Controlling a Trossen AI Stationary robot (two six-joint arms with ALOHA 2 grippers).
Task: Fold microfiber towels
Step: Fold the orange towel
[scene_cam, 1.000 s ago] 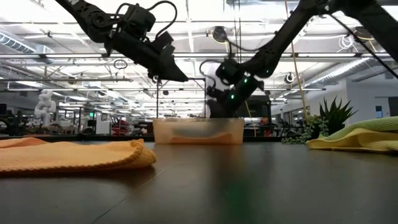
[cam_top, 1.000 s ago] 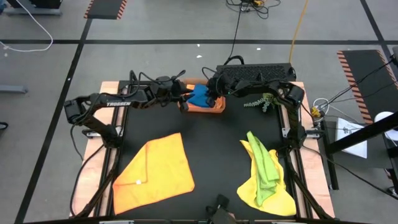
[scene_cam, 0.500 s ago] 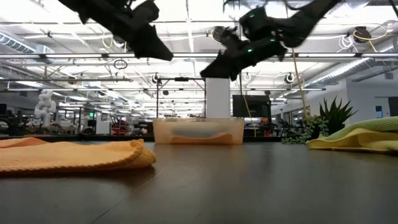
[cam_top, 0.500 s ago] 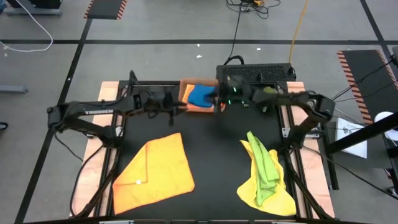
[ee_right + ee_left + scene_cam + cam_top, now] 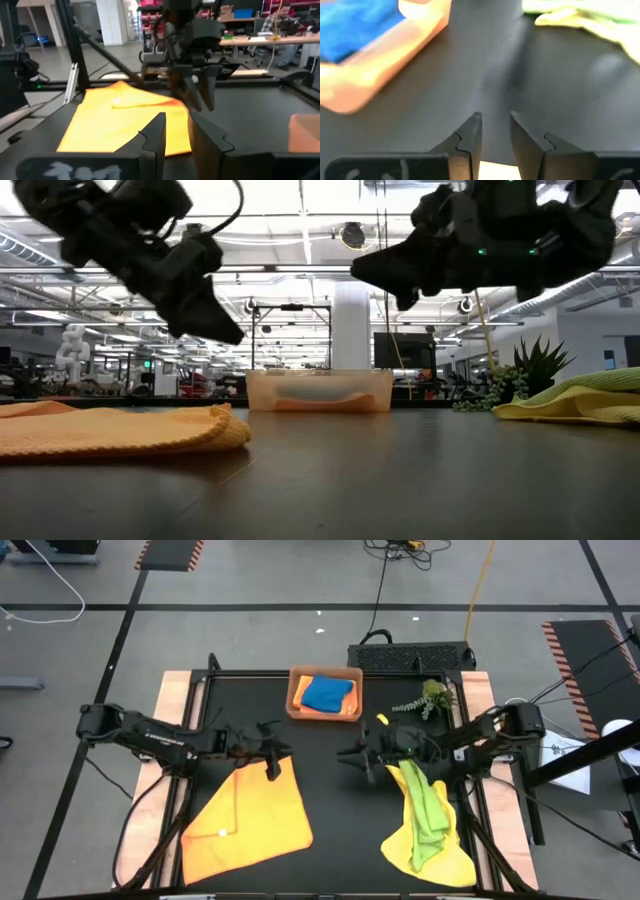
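On the black worktop an orange towel lies spread left and a yellow towel under a lime green towel right; a blue towel sits in the tray. The left claw hovers above the orange towel's corner and the right claw beside the green one, each empty with fingers slightly apart.

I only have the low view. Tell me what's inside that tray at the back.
Observer: A blue towel lies in the orange tray.
Operator: Now place the left end effector for me.
Observer: The left end effector hangs over the orange towel's far corner, its fingers slightly apart with nothing between them.
Operator: And the right one.
Observer: The right end effector hangs beside the far tip of the lime green towel, which lies across a yellow towel.
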